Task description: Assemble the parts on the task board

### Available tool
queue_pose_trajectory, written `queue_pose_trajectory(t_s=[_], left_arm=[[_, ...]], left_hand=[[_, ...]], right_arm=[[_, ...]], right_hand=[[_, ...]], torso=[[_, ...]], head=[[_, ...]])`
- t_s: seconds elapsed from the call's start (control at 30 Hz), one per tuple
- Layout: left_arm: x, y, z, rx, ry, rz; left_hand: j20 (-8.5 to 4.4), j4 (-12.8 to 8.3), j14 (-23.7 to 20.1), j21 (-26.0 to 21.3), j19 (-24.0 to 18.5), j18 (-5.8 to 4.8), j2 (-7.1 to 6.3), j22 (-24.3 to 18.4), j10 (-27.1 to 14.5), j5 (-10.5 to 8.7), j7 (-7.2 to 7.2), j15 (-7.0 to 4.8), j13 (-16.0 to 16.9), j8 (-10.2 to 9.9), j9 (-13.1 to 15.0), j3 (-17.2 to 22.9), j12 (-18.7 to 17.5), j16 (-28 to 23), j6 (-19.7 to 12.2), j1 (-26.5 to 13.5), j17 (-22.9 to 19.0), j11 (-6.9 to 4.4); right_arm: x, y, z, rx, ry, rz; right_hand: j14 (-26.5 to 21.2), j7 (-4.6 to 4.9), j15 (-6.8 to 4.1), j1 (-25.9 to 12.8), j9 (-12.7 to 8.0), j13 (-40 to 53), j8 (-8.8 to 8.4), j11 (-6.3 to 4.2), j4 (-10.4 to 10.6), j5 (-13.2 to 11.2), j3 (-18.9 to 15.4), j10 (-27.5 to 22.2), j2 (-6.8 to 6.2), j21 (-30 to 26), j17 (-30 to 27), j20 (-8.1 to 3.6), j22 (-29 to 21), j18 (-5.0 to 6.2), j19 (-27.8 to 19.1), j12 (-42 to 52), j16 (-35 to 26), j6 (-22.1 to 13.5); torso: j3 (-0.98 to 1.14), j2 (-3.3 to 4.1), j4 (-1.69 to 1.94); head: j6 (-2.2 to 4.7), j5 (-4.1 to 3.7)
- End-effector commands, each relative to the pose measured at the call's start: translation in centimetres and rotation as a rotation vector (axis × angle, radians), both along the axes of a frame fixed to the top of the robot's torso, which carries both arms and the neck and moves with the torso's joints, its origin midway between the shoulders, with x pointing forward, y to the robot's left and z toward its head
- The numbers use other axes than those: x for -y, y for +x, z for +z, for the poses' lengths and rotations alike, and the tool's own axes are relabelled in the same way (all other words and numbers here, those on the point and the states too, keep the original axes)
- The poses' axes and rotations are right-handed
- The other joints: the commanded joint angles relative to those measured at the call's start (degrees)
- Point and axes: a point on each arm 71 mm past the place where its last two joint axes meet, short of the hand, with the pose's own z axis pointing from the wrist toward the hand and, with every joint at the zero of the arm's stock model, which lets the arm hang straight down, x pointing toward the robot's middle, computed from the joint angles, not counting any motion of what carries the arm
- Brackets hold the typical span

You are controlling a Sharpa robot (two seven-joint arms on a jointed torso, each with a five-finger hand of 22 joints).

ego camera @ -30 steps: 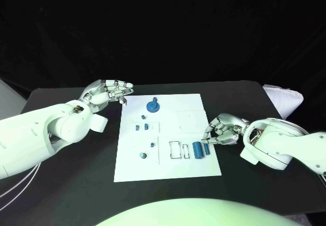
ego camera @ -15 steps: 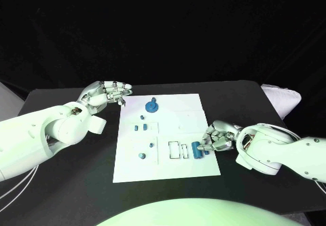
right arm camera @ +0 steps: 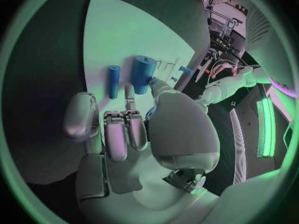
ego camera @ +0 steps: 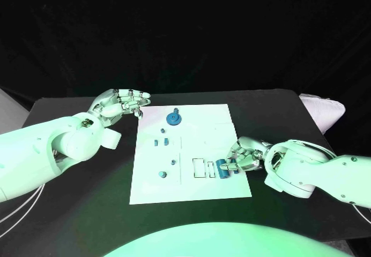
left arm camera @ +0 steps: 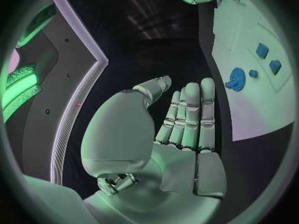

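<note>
The task board lay flat in the middle of the black table, with its long side running away from the robot. On it, near the far edge, stood a blue gear-like part. Closer to the robot there were several small blue parts on the left half of the board, and one small round part near the left edge. Near the right edge of the board lay a thick blue cylinder, and just beside it a thinner blue cylinder; they lay parallel and slightly apart.

The right hand was at the right edge of the board, low over these two cylinders. In the right wrist view its fingers were bent inward and the tips reached to the thick cylinder, but I cannot tell if they really grasped it or only touched it.

The left hand was above the table just beside the far left corner of the board, apart from all the parts. In the left wrist view its fingers were straight, close together, and held nothing.
</note>
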Motion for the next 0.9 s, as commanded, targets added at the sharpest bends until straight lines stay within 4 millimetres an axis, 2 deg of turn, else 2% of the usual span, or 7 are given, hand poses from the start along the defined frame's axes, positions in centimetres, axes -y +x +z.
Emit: queue_pose_trajectory(t_s=[0.03,0.17,0.3,0.37,0.5,0.73,0.9], left_arm=[[0.2,-0.1,0.0,0.001,-0.009,-0.013],[0.1,0.0,0.0,0.001,-0.009,-0.013],[0.1,0.0,0.0,-0.003,-0.003,-0.010],[0.0,0.0,0.0,-0.005,0.001,-0.007],[0.0,0.0,-0.1,-0.008,0.004,-0.006],[0.0,-0.1,-0.1,-0.011,0.004,-0.009],[0.0,-0.1,-0.1,-0.015,0.001,-0.011]], left_hand=[[0.05,0.1,-0.2,-0.4,0.4,0.41,0.22,-0.1,-0.2,-0.05,0.23,0.28,0.1,0.3,-0.1,0.0,0.2,0.2,-0.2,-0.2,-0.1,-0.03],[0.05,0.1,-0.2,-0.4,0.4,0.41,0.22,-0.1,-0.2,-0.05,0.23,0.28,0.1,0.3,-0.1,0.0,0.2,0.2,-0.2,-0.2,-0.1,-0.03],[0.07,0.2,-0.2,-0.4,0.5,0.41,0.22,-0.1,-0.3,-0.03,0.23,0.29,0.1,0.4,-0.1,-0.1,0.3,0.2,-0.3,-0.2,-0.1,-0.02],[0.11,0.6,-0.1,-0.5,0.5,0.41,0.24,-0.2,-0.5,-0.03,0.28,0.34,0.1,0.5,-0.1,-0.2,0.5,0.3,-0.4,-0.6,-0.1,0.02],[0.13,0.7,-0.1,-0.6,0.6,0.41,0.25,-0.3,-0.6,-0.03,0.29,0.35,0.1,0.5,-0.1,-0.3,0.6,0.3,-0.4,-0.7,-0.1,0.02],[0.13,0.7,-0.1,-0.6,0.6,0.41,0.25,-0.3,-0.6,-0.03,0.29,0.35,0.1,0.5,-0.1,-0.3,0.6,0.3,-0.4,-0.7,-0.1,0.02],[0.24,1.7,-0.1,-1.0,0.7,0.40,0.37,-0.5,-1.0,0.03,0.34,0.46,0.1,0.7,-0.2,-0.6,0.9,0.4,-0.8,-1.4,-0.1,0.10]], right_arm=[[-0.2,-0.2,-0.3,-0.012,-0.021,0.024],[-0.8,-0.2,-0.6,-0.003,-0.046,0.052],[-1.5,-0.1,-0.7,0.015,-0.070,0.079],[-1.9,-0.1,-0.8,0.025,-0.083,0.094],[-2.4,-0.2,-0.9,0.032,-0.102,0.117],[-2.9,-0.3,-1.3,0.024,-0.131,0.149],[-3.0,-0.5,-1.7,0.011,-0.136,0.152]], right_hand=[[4.7,-0.05,-0.59,-0.7,0.1,7.3,0.44,-0.24,0.0,-0.1,-0.5,1.2,-0.01,0.3,8.7,-0.11,0.1,-0.67,0.2,0.3,0.2,0.3],[4.7,-0.10,-0.64,-2.2,0.3,7.3,0.92,-0.32,0.1,1.1,-3.0,1.1,0.33,0.1,8.7,-0.20,0.2,-0.65,0.1,0.1,0.3,-0.1],[4.7,-0.16,-0.67,-5.4,0.7,7.6,1.63,-0.33,0.1,-1.3,-7.2,1.1,2.19,0.1,8.9,-0.20,0.5,-0.67,0.1,-0.1,0.3,-0.5],[4.7,-0.17,-0.67,-5.4,0.7,7.6,1.79,-0.33,0.1,-1.7,-8.1,1.1,2.37,0.1,8.9,-0.21,0.5,-0.66,0.1,-0.2,0.3,-0.6],[4.8,-0.14,-0.65,-4.5,0.8,7.7,2.04,-0.30,0.0,-1.8,-9.8,1.1,2.39,0.1,9.1,-0.19,0.7,-0.68,0.1,-0.2,0.3,-0.9],[4.8,-0.02,-0.56,0.2,1.0,7.9,2.59,-0.20,-0.1,-0.9,-12.2,1.1,2.32,0.1,9.2,-0.12,1.0,-0.71,0.1,-0.5,0.3,-1.6],[4.8,0.01,-0.55,0.6,1.0,7.6,2.62,-0.19,-0.1,-0.8,-12.4,0.9,2.42,0.0,9.2,-0.11,1.0,-0.69,0.1,-0.7,0.3,-1.7]], torso=[[0.00,0.00,-0.02],[0.03,0.00,-0.03],[0.05,-0.03,-0.05],[0.04,-0.04,-0.03],[-0.08,-0.01,-0.01],[-0.07,-0.05,-0.03],[-0.05,-0.09,0.01]], head=[[-0.12,0.04],[-0.16,-0.09],[-0.51,0.04],[-0.52,-0.06],[-0.60,-0.11],[-0.69,-0.10],[-0.74,-0.10]])
